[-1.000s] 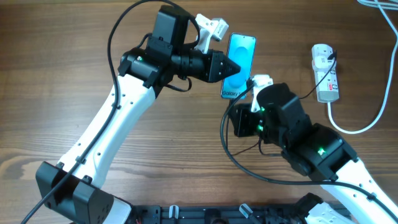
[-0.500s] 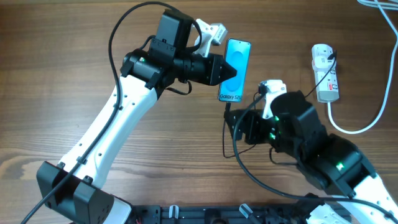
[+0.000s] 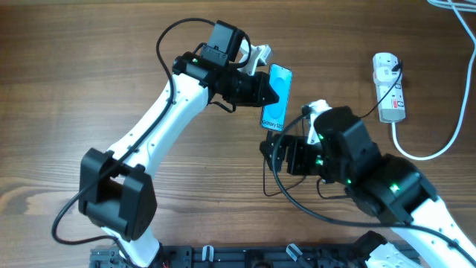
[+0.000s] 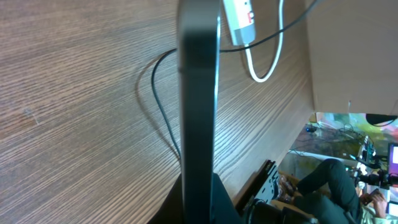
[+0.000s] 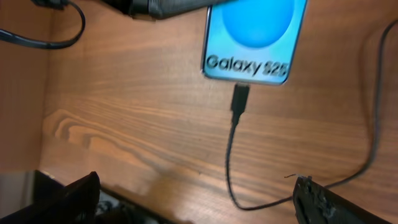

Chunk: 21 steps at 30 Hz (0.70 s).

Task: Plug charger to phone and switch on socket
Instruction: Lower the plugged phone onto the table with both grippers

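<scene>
My left gripper (image 3: pixel 268 91) is shut on the phone (image 3: pixel 274 106), holding it raised above the table with its teal screen (image 5: pixel 255 34) facing the right arm. The left wrist view shows the phone edge-on (image 4: pixel 199 93) between the fingers. The charger's dark plug (image 5: pixel 240 99) meets the phone's bottom edge, and its thin black cable (image 5: pixel 229 165) hangs down and curves right. My right gripper (image 5: pixel 199 202) stands open just below the plug, with nothing between its fingers (image 5: pixel 320 199). The white socket (image 3: pixel 390 85) lies at the far right.
A thick white cord (image 3: pixel 439 141) loops from the socket to the table's right edge. The socket (image 4: pixel 239 22) with its red marking and the charger cable (image 4: pixel 163 118) lie on the wood. Black robot cables (image 3: pixel 286 197) loop under the right arm.
The right gripper opened, let go of the charger plug and drew back from the phone. The left arm came down and shifted the phone slightly left, tilting it.
</scene>
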Motion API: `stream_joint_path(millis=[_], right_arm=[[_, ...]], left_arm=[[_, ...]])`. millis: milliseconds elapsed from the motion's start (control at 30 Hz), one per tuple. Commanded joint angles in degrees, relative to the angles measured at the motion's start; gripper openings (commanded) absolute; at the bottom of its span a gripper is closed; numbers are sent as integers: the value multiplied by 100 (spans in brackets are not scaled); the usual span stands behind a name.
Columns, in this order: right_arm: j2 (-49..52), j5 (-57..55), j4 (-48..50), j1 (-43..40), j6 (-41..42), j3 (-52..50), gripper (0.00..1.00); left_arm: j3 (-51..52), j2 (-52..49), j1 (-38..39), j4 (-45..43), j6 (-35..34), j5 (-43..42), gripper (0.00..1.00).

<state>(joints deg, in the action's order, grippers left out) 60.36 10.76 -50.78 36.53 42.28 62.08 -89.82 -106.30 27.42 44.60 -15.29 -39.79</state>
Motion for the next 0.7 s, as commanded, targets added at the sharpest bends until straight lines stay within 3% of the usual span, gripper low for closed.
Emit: stream_joint_path(millis=[0, 667], right_arm=[[361, 437, -4, -28, 450, 133, 99], [726, 157, -24, -28, 444, 133, 100]], left_arm=[[-17, -229, -4, -85, -11, -59, 4], [-17, -927, -151, -146, -20, -61, 4]])
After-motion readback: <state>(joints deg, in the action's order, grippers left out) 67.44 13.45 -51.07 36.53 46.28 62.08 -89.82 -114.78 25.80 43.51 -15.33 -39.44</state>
